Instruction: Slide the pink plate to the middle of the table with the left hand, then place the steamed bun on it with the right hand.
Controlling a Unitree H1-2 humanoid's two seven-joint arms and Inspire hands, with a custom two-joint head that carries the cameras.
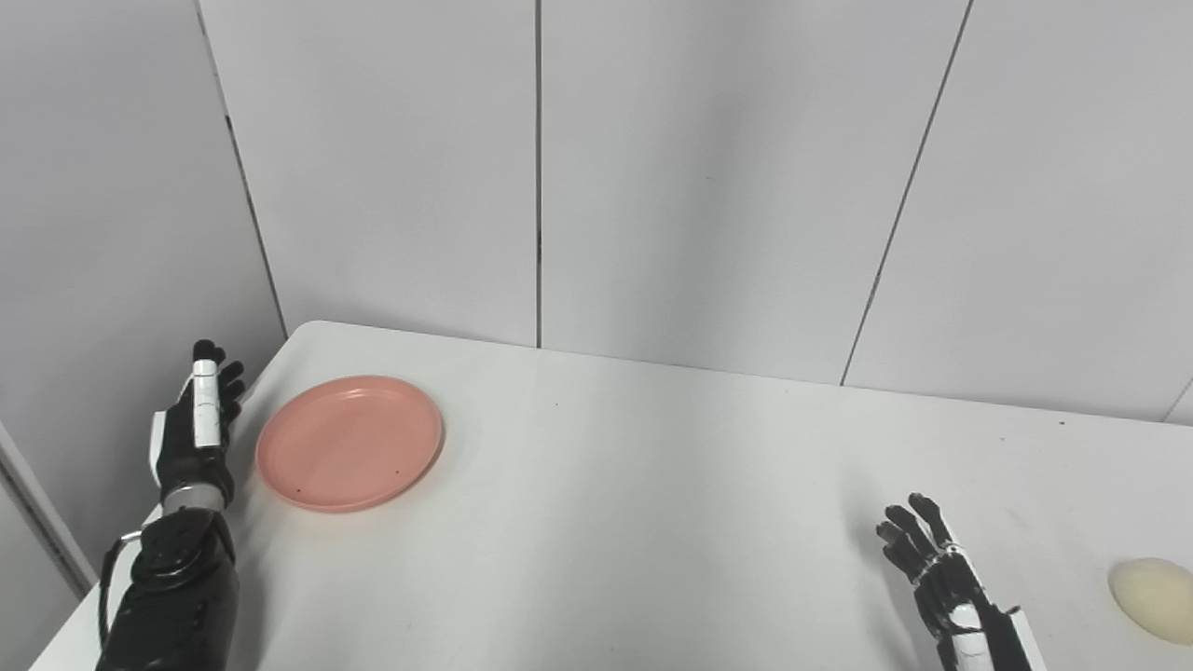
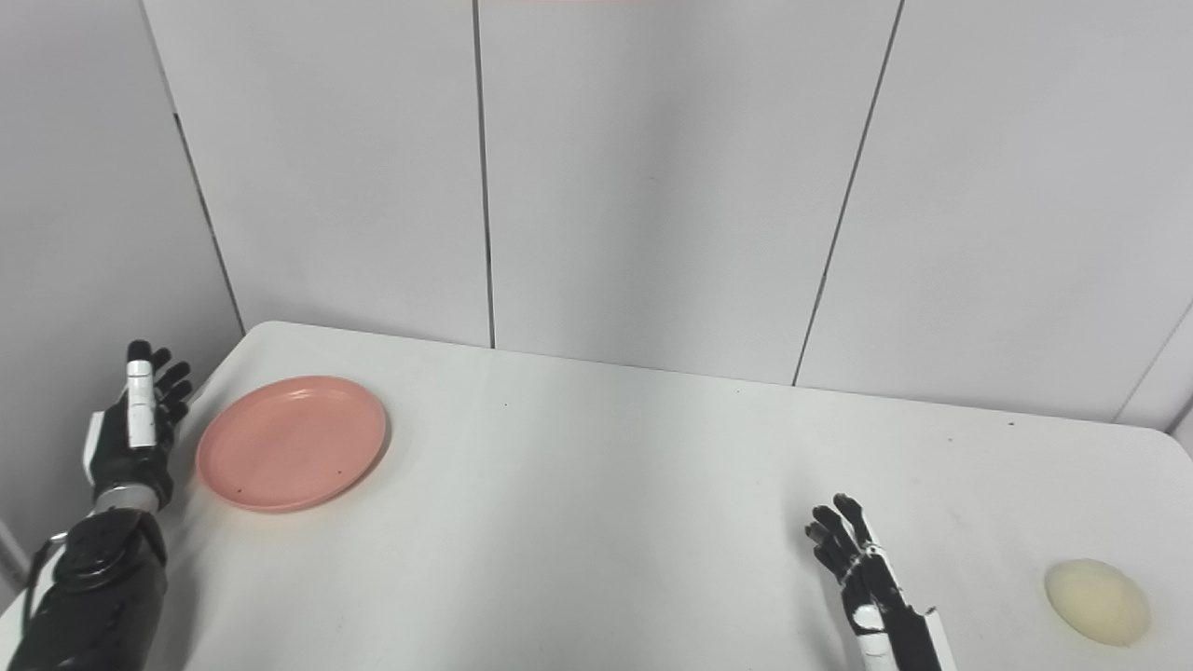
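A round pink plate (image 1: 349, 443) lies flat on the white table (image 1: 634, 485) near its far left corner. My left hand (image 1: 198, 424) stands upright just left of the plate, at the table's left edge, open with fingers straight and a small gap to the rim. A pale, cream steamed bun (image 2: 1097, 601) rests on the table at the near right. My right hand (image 2: 857, 568) is open with fingers spread, raised near the front edge, left of the bun and well apart from it.
Grey wall panels (image 1: 708, 168) close off the back and left sides of the table. The table's left edge runs right beside my left forearm (image 1: 172, 587). Nothing else lies on the tabletop.
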